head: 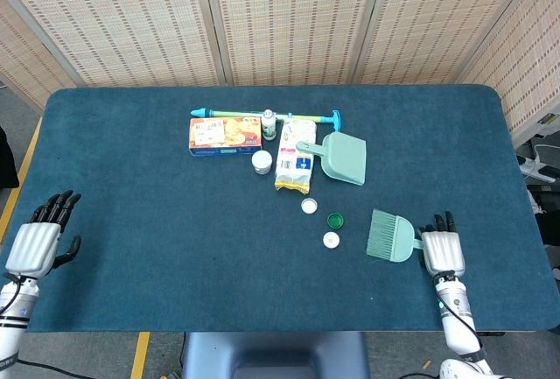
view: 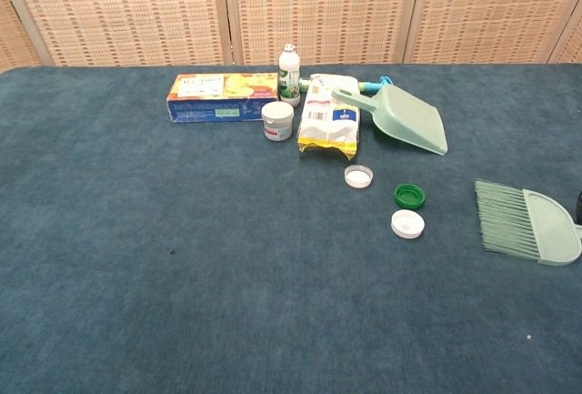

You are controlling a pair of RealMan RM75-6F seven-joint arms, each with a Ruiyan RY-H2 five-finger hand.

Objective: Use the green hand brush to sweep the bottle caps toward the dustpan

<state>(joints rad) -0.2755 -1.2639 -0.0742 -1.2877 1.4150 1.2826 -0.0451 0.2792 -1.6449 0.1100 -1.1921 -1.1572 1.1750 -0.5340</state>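
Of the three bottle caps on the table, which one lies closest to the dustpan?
The white cap beside the yellow packet's end lies closest to the dustpan; the green cap and other white cap lie farther.

bright even light, soft shadows, sharp

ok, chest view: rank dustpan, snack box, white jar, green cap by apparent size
1. snack box and dustpan: look alike in extent, can't rank them
2. white jar
3. green cap: smallest, though nearer the camera
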